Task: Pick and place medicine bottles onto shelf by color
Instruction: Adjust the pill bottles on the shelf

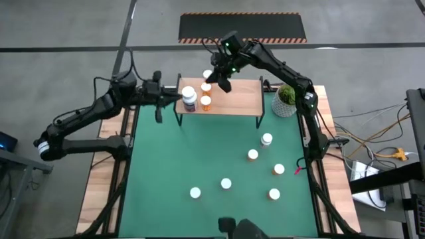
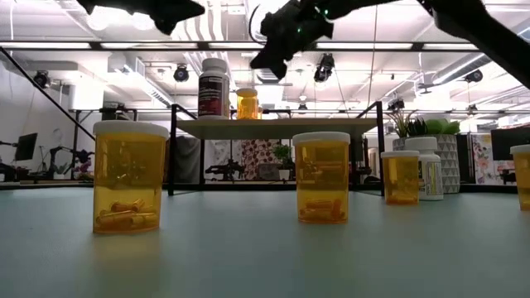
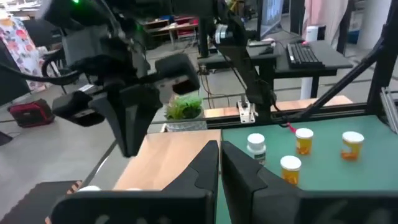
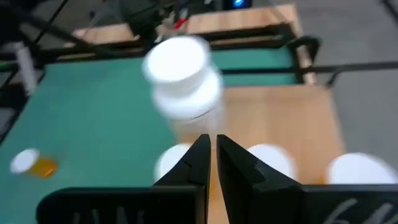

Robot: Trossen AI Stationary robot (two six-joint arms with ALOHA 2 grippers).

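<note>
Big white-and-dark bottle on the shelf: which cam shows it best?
Low view: the big white-and-dark bottle stands upright on the shelf in full side profile, label visible. High view shows its cap, shoulder and part of its dark label from above, at the shelf's left end. Right wrist view has it blurred. Left wrist view does not show it.

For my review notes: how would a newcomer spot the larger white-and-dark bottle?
Find the wooden shelf at the far end of the green mat. At the shelf's left end stands the larger bottle, beside small orange ones. It alone is tall, white-capped and dark-labelled.
</note>
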